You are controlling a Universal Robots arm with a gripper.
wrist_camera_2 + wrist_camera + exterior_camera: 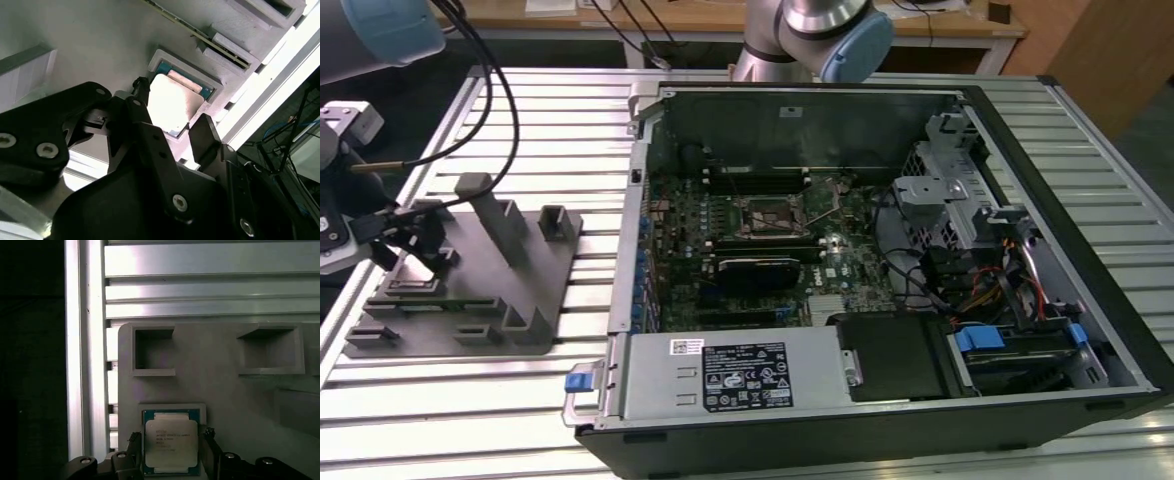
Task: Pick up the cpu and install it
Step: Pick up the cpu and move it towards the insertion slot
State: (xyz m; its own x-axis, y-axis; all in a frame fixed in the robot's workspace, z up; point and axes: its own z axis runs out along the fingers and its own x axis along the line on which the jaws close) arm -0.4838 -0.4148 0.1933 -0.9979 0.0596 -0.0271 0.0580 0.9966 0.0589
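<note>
your tool (170, 436) stands open astride the cpu (171, 449) in its tray (225, 390); square it up and grip only the edges, gently.

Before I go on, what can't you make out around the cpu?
The cpu: one edge cut off by the first wrist view's frame; glare washes out its top in the second wrist view.
The socket: too small in the exterior view to judge its pins.
</note>
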